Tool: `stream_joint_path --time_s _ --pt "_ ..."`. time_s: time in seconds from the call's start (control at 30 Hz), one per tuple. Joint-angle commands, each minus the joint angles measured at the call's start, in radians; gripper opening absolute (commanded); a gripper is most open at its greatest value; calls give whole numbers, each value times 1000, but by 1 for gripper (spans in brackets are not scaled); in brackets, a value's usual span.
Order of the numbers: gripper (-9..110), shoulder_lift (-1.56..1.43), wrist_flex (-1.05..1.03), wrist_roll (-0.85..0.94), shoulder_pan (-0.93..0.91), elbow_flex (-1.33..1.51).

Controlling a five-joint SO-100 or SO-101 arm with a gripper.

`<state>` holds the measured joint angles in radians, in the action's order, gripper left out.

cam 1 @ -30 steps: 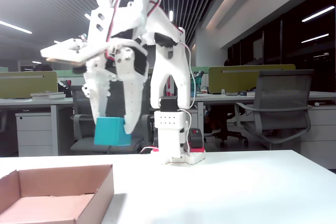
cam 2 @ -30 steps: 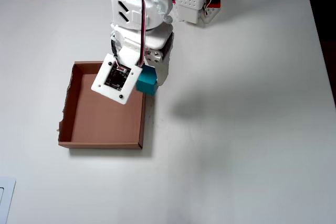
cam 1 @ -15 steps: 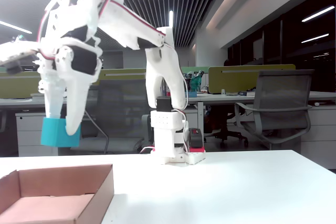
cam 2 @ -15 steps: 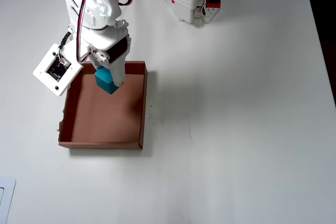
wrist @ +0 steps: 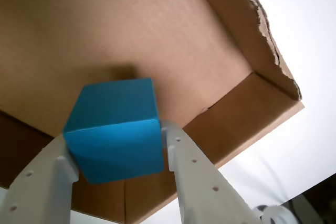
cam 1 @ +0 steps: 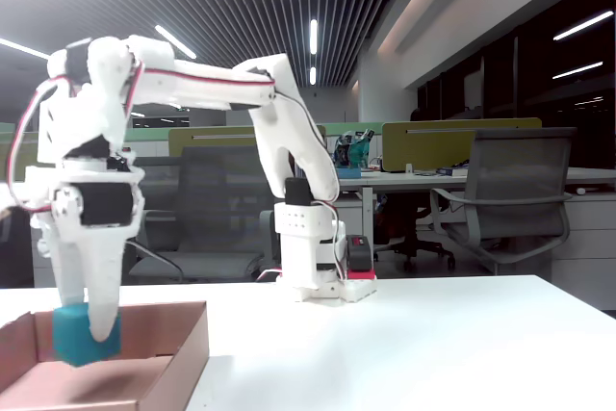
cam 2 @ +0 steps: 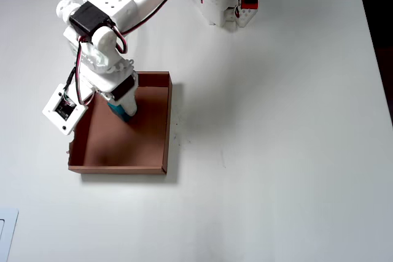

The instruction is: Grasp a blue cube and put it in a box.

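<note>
Gripper (wrist: 118,158) clamped on the cube (wrist: 115,128), both fingers (wrist: 197,174) against its sides, holding it low inside the box (cam 2: 167,121) near the box's far wall in the overhead view, the box on the white counter (cam 2: 276,121) below the arm base (cam 2: 224,4).

Plain white tabletop (cam 2: 282,121) carries a shallow brown cardboard box (cam 2: 158,165) directly beneath the gripper (cam 2: 123,113), and the arm's white base (cam 2: 218,7) behind it.
</note>
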<state>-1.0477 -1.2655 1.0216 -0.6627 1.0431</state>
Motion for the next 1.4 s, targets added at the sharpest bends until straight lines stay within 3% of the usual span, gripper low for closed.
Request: stream_joint_path --time_s 0.0,0.57,1.03,1.37 --pt "15 14 29 6 2 -46" --pt "15 103 124 2 20 -34" --pt "37 74 114 8 17 -26" --pt "38 2 104 11 12 -9"
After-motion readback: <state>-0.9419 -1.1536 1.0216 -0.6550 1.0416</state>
